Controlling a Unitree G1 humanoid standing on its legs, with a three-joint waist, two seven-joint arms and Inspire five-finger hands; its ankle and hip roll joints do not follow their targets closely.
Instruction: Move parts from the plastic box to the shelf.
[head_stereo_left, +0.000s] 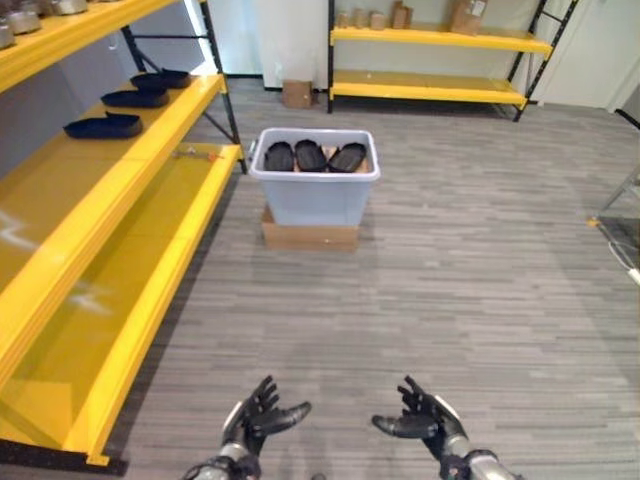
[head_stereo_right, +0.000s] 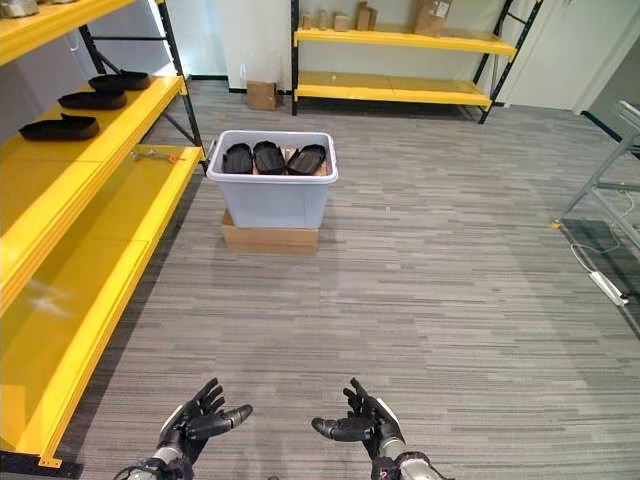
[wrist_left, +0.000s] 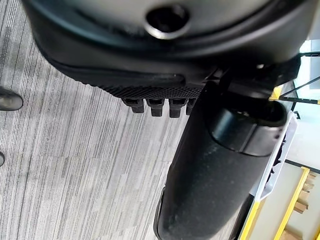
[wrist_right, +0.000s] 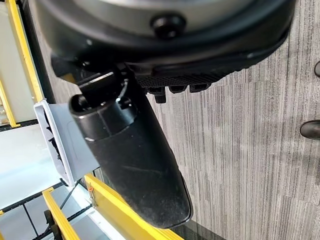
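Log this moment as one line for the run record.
left hand: open, empty | right hand: open, empty | plastic box: ahead on floor, three black parts inside | shelf: three black parts already on it

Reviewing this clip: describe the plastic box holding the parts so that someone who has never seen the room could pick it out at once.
Start at the long yellow shelf running along the robot's left side; just right of its far section, out on the grey floor, stands the plastic box. It is a pale blue-grey tub resting on a flat cardboard base, with black parts upright inside. The other boxes, by the far wall, are brown cardboard.
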